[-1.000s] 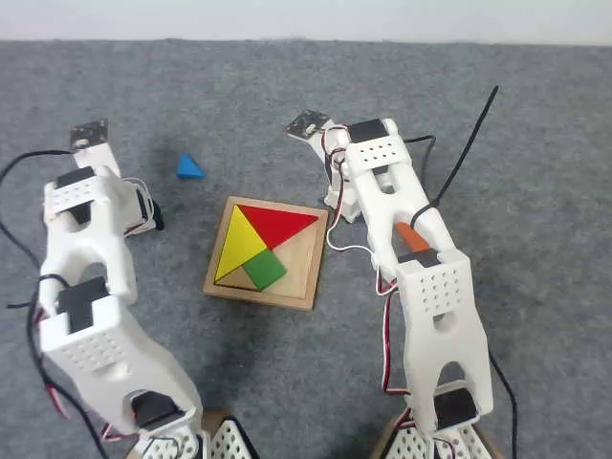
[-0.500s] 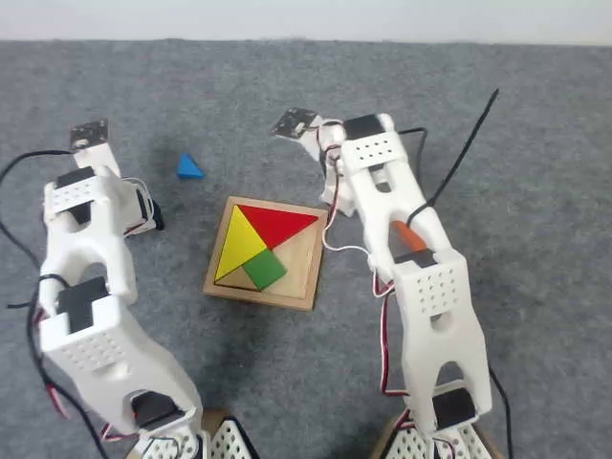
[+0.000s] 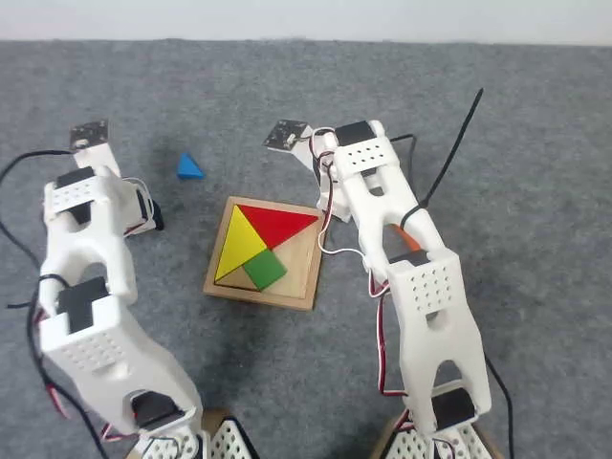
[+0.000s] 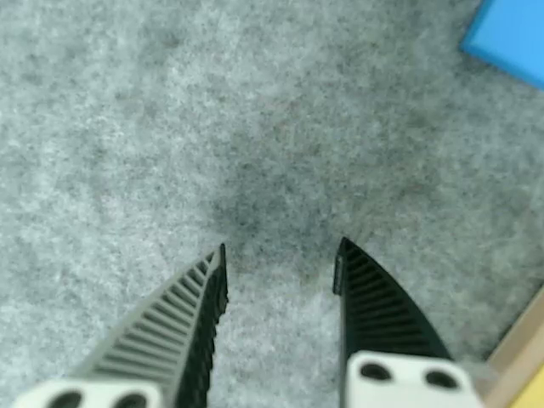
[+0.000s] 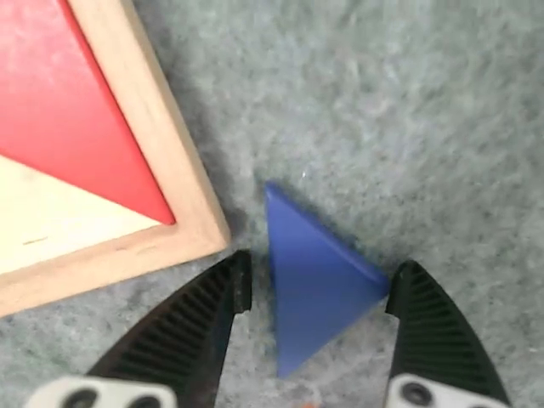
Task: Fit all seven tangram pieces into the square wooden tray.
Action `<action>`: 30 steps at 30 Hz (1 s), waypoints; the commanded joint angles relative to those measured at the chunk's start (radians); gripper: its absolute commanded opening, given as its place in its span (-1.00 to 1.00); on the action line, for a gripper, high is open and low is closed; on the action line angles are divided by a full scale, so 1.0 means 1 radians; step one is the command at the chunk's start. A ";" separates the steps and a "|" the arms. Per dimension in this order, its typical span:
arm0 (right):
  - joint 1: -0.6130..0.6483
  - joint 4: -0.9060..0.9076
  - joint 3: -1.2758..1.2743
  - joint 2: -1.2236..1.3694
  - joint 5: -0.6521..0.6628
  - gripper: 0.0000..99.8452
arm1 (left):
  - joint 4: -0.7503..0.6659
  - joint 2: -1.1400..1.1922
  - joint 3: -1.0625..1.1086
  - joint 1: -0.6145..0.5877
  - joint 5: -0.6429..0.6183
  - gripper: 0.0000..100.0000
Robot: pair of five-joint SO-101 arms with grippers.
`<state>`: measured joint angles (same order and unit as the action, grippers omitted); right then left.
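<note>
The square wooden tray (image 3: 258,295) lies mid-table and holds a red triangle (image 3: 277,225), a yellow triangle (image 3: 241,244) and a green square (image 3: 264,269). In the right wrist view my right gripper (image 5: 323,263) is open low over the carpet, and a dark blue triangle (image 5: 314,280) lies between its fingers, just off the tray's corner (image 5: 153,144) by the red triangle (image 5: 59,110). My left gripper (image 4: 280,255) is open over bare carpet, left of the tray. A light blue triangle (image 3: 189,167) lies beyond it (image 4: 510,38). An orange piece (image 3: 411,241) peeks out under the right arm.
Grey carpet covers the table. Part of the tray's floor is bare wood beside the red triangle. Cables hang from the right arm near the tray's right edge. The tray's edge (image 4: 523,357) is close beside the left gripper.
The right arm has swung left toward the tray's far right corner, and now covers more of the orange piece. The left arm has not moved.
</note>
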<state>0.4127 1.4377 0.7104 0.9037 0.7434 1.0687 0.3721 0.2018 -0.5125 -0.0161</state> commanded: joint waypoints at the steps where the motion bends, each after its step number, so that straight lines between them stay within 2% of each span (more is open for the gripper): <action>1: -0.016 -0.012 0.058 -0.010 0.015 -0.47 | -0.015 -0.072 -0.002 -0.002 0.012 -0.60; 7: -0.016 -0.010 0.055 -0.010 0.035 -0.72 | -0.015 -0.072 -0.002 -0.002 0.012 -0.60; 23: -0.024 0.039 0.071 -0.035 0.021 -0.73 | -0.015 -0.072 -0.002 -0.002 0.029 -0.60; 30: -0.025 0.073 0.080 -0.081 -0.115 -0.73 | -0.015 -0.072 -0.002 0.000 0.029 -0.60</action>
<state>0.3989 1.4868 0.7426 0.9037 0.6836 1.0687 0.3721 0.2018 -0.5125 0.0008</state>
